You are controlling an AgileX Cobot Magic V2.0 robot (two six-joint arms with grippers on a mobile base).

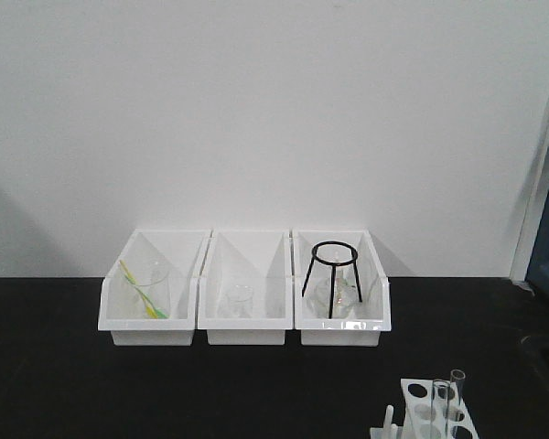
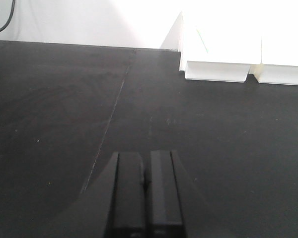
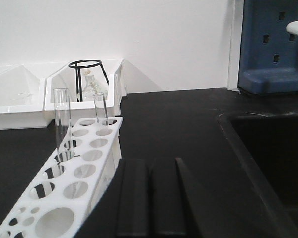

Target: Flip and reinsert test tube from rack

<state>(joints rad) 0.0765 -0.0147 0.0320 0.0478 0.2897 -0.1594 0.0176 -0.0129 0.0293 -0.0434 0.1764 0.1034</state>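
The white rack [image 3: 105, 178] stands at the table's front right, just left of my right gripper [image 3: 150, 162]. Two clear test tubes stand upright in its far holes, mouths up: one nearer [image 3: 62, 119], one further back [image 3: 100, 108]. In the front view the rack [image 1: 408, 402] shows at the bottom edge with both tubes [image 1: 439, 402] [image 1: 457, 384]. My right gripper is shut with nothing in it, low over the black table. My left gripper [image 2: 146, 154] is also shut and empty, over bare table far left of the rack. Neither gripper shows in the front view.
Three white bins [image 1: 247, 334] line the back wall: one holds a beaker with a yellow-green stick [image 1: 146, 291], one a small glass, one a black tripod stand [image 1: 331, 274] over a flask. A dark sink [image 3: 268, 158] lies right of my right gripper, with a blue object [image 3: 273, 44] behind it.
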